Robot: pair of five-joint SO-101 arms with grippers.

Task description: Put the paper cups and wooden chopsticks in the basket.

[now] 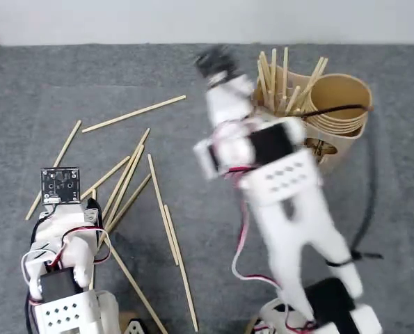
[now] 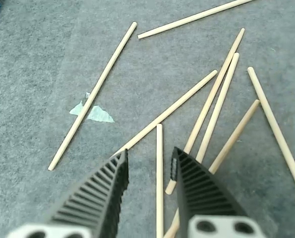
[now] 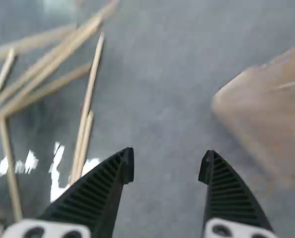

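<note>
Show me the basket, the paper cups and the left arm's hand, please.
basket (image 1: 340, 150): high view, on its outer wall.
paper cups (image 1: 339, 90): high view, inside the top cup of the stack.
left hand (image 2: 149, 152): left wrist view, midway between its two open fingertips.

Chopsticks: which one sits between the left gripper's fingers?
The chopstick running straight between the left gripper's open fingers; the others slant off to either side.
</note>
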